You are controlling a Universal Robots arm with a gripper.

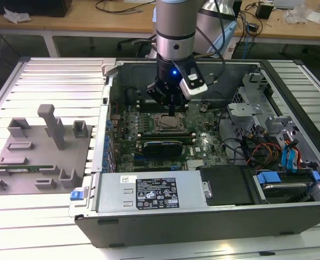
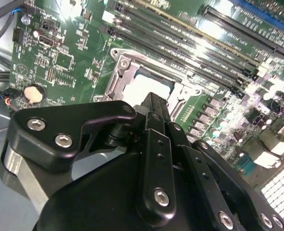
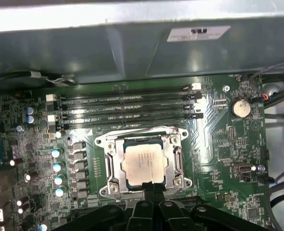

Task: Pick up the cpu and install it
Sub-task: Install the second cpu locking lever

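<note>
Hovering gripper [image 3: 151,188] seen over socket [image 1: 168,123]; fingers pressed together, nothing held; cpu [image 3: 143,162] sits in socket frame; risk: misseated chip, bent pins if pressed.

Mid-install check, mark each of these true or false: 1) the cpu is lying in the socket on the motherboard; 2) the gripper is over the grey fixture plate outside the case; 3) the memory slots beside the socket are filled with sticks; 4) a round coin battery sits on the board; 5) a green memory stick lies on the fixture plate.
1) True: the cpu lies inside the socket frame.
2) False: the gripper is inside the computer case, right above the socket.
3) False: the memory slots look empty.
4) True: the coin battery sits on the motherboard.
5) True: the memory stick lies on the fixture plate.
</note>
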